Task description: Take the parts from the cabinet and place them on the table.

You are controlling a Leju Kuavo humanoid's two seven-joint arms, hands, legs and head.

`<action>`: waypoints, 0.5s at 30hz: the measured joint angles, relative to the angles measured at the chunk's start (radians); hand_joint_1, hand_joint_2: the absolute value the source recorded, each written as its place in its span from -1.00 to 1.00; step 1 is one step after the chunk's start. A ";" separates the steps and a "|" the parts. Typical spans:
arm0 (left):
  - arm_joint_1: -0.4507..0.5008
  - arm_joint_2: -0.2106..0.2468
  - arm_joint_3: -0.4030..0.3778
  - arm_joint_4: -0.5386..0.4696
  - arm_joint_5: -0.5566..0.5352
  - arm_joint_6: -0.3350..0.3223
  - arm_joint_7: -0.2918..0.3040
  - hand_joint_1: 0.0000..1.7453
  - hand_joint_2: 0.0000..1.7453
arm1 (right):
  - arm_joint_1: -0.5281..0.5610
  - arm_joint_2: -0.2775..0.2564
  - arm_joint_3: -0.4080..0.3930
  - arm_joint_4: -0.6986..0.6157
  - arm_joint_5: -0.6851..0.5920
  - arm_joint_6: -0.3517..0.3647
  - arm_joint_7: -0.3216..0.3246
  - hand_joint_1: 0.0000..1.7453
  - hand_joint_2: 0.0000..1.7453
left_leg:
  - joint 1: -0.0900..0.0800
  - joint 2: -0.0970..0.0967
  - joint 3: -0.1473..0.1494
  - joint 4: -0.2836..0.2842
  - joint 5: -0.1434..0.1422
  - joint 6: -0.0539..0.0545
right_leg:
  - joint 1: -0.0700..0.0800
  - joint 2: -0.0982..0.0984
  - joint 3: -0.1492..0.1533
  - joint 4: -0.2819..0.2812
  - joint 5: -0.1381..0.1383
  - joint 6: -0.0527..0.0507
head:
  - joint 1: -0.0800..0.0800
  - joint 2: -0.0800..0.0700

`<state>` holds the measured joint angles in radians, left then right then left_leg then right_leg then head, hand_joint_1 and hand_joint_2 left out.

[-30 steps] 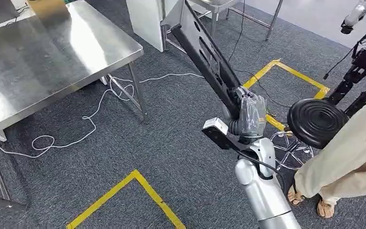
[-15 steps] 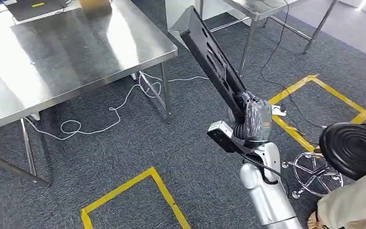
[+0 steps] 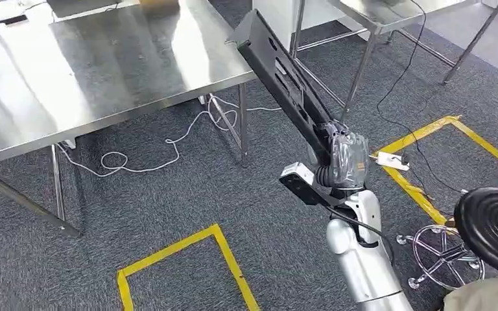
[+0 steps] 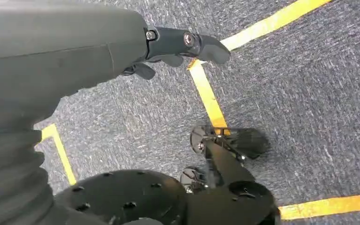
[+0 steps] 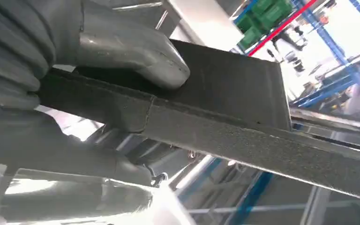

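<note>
- I had the right hand [image 3: 342,159] clamped on the lower end of the long black slotted panel part [image 3: 285,81]; in the right wrist view the grey thumb [image 5: 131,51] pressed flat on its matte, grainy face.
- The part's long axis ran up and away from that hand, tilted, its far end hanging over the near corner of the bare stainless-steel table [image 3: 97,71].
- So the table lay ahead and to the left; I judged the right arm only had to carry the part further over the top and lay it flat.
- The left hand [image 4: 178,44] hung over grey carpet [image 3: 188,194] with yellow tape lines, fingers loosely apart, holding nothing.
- A black round stool [image 3: 493,223] stood near the right arm.
</note>
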<state>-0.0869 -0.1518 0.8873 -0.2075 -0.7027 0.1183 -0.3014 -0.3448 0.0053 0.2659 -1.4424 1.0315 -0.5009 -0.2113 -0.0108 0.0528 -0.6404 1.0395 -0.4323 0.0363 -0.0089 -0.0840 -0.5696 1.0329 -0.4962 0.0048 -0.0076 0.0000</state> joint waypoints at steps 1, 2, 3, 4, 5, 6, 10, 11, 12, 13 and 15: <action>0.000 0.000 0.000 0.000 0.000 0.000 -0.001 -1.00 1.00 | 0.000 0.000 0.000 0.000 0.001 0.001 0.000 1.00 1.00 | -0.002 -0.010 -0.003 -0.001 0.000 0.001 | 0.000 -0.009 0.003 -0.001 -0.001 0.003 | -0.003 0.000; 0.001 0.000 0.002 0.000 0.000 0.000 -0.001 -1.00 1.00 | 0.000 0.001 0.001 0.000 0.001 0.001 0.000 1.00 1.00 | -0.004 -0.020 -0.003 -0.003 0.000 0.004 | -0.001 -0.019 0.007 -0.007 -0.001 0.008 | -0.001 0.000; 0.002 0.000 0.002 0.000 0.000 0.000 -0.001 -1.00 1.00 | -0.002 0.002 0.001 0.000 0.001 0.001 0.000 1.00 1.00 | -0.003 -0.031 0.005 -0.016 0.006 0.011 | 0.005 -0.028 0.015 -0.010 -0.004 0.015 | -0.003 0.000; 0.004 -0.002 0.003 0.000 0.000 0.000 -0.002 -1.00 1.00 | -0.003 0.000 0.000 0.001 0.001 0.001 0.000 1.00 1.00 | 0.010 -0.040 0.019 -0.029 0.015 0.015 | 0.004 0.000 0.003 0.011 -0.012 0.018 | 0.004 0.000; 0.003 -0.002 0.003 0.000 0.000 0.000 -0.002 -1.00 1.00 | -0.006 -0.001 0.000 0.001 0.001 0.001 0.000 1.00 1.00 | 0.013 -0.047 0.021 -0.033 0.018 0.020 | 0.003 0.041 -0.016 0.051 -0.032 0.014 | 0.002 0.000; 0.001 -0.002 0.003 0.000 0.000 0.000 -0.003 -1.00 1.00 | -0.006 -0.003 -0.001 0.002 0.001 0.001 0.000 1.00 1.00 | 0.014 -0.057 0.020 -0.033 0.018 0.023 | -0.001 0.064 -0.057 0.129 -0.067 0.007 | 0.007 0.000; 0.001 -0.004 0.005 0.000 0.005 -0.005 -0.005 -1.00 1.00 | 0.003 -0.010 -0.002 0.008 0.001 0.001 0.000 1.00 1.00 | 0.015 -0.107 0.020 -0.032 0.016 0.024 | -0.006 0.077 -0.151 0.287 -0.103 0.022 | 0.008 0.000; 0.000 -0.005 0.006 0.000 0.011 -0.008 -0.007 -1.00 1.00 | 0.004 -0.011 -0.003 0.008 0.001 0.001 0.000 1.00 1.00 | 0.016 -0.119 0.021 -0.031 0.016 0.023 | -0.008 0.079 -0.123 0.222 -0.070 0.033 | 0.011 0.000; 0.001 -0.006 0.008 0.000 0.011 -0.012 -0.007 -1.00 1.00 | 0.004 -0.014 -0.003 0.008 0.002 0.001 0.001 1.00 1.00 | 0.018 -0.132 0.023 -0.030 0.015 0.019 | -0.014 0.088 -0.080 0.129 -0.030 0.045 | 0.010 0.000; 0.001 -0.007 0.009 0.000 0.011 -0.013 -0.008 -1.00 1.00 | 0.004 -0.015 -0.003 0.008 0.004 0.002 0.002 1.00 1.00 | 0.018 -0.142 0.024 -0.028 0.013 0.012 | -0.022 0.111 -0.043 0.048 0.000 0.055 | 0.011 0.000; 0.000 -0.007 0.009 0.000 0.011 -0.015 -0.010 -1.00 1.00 | 0.011 -0.018 -0.004 0.003 0.011 0.005 0.011 1.00 1.00 | 0.012 -0.160 0.015 -0.018 0.007 -0.001 | -0.027 0.134 -0.018 -0.002 0.022 0.038 | 0.010 0.000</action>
<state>-0.0872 -0.1587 0.8965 -0.2075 -0.6916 0.1034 -0.3109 -0.3338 -0.0126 0.2617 -1.4393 1.0426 -0.4959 -0.2006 0.0007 -0.1069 -0.6251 1.0218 -0.4255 0.0353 -0.0360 0.0501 -0.5879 1.0306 -0.4740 0.0429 0.0023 0.0000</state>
